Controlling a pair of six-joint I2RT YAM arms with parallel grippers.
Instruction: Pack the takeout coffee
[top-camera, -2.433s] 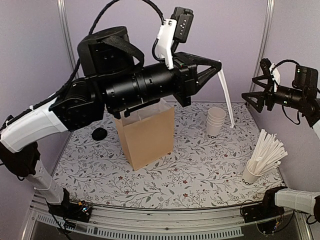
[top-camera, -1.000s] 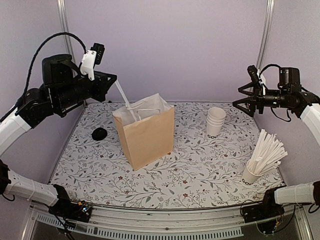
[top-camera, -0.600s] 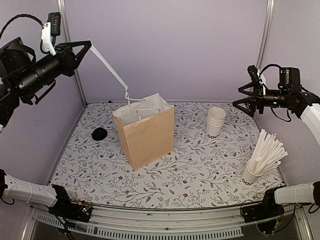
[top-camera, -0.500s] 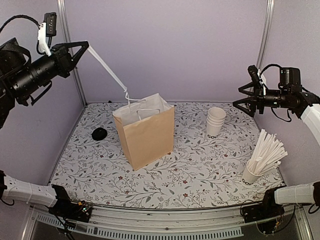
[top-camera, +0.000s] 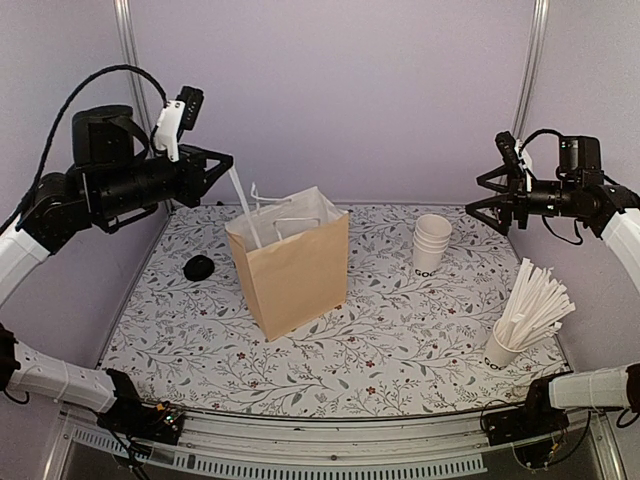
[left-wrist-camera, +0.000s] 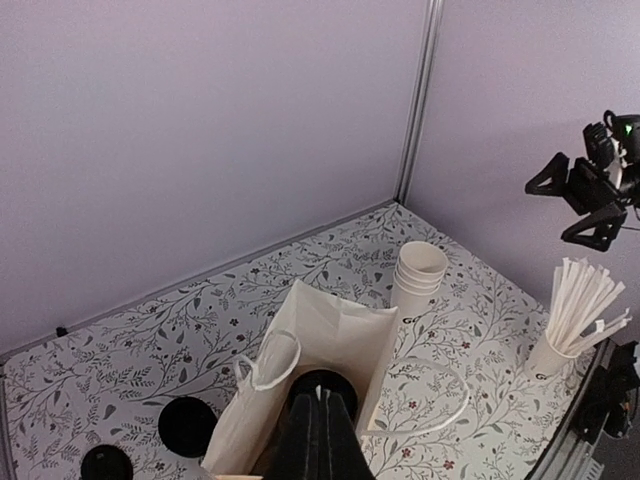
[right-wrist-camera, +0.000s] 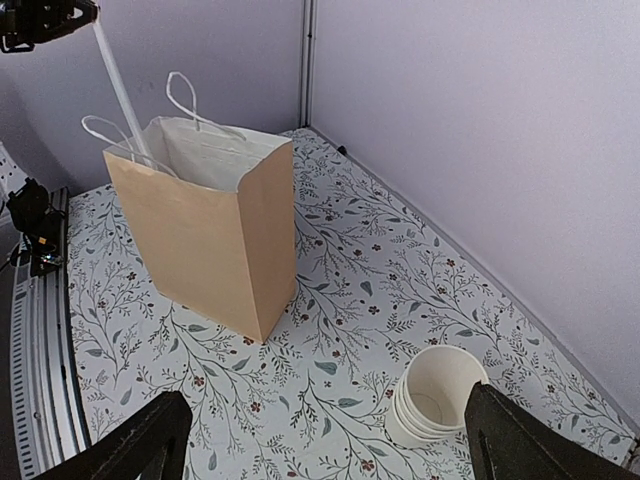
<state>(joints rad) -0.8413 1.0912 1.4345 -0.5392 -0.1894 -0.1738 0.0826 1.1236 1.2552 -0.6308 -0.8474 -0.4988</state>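
Observation:
A brown paper bag (top-camera: 296, 272) stands open at mid-table. In the left wrist view its white inside (left-wrist-camera: 335, 325) holds the takeout coffee; only its round black lid (left-wrist-camera: 345, 385) shows. My left gripper (top-camera: 226, 164) is above and left of the bag, shut on a white straw (top-camera: 243, 205) that slants down to the bag's open top. In the left wrist view the shut fingers (left-wrist-camera: 305, 440) point at the lid. My right gripper (top-camera: 490, 200) is open and empty, high at the right, with the bag (right-wrist-camera: 210, 235) well to its left.
A stack of lidless white cups (top-camera: 431, 243) stands right of the bag and shows in the right wrist view (right-wrist-camera: 435, 395). A cup full of straws (top-camera: 530, 312) is at the front right. A loose black lid (top-camera: 199, 267) lies left of the bag; two lids (left-wrist-camera: 188, 425) show in the left wrist view.
My left gripper has come down and right from the far upper left towards the bag. The straw now hangs steeper, its end at the bag's mouth. The right arm has not moved.

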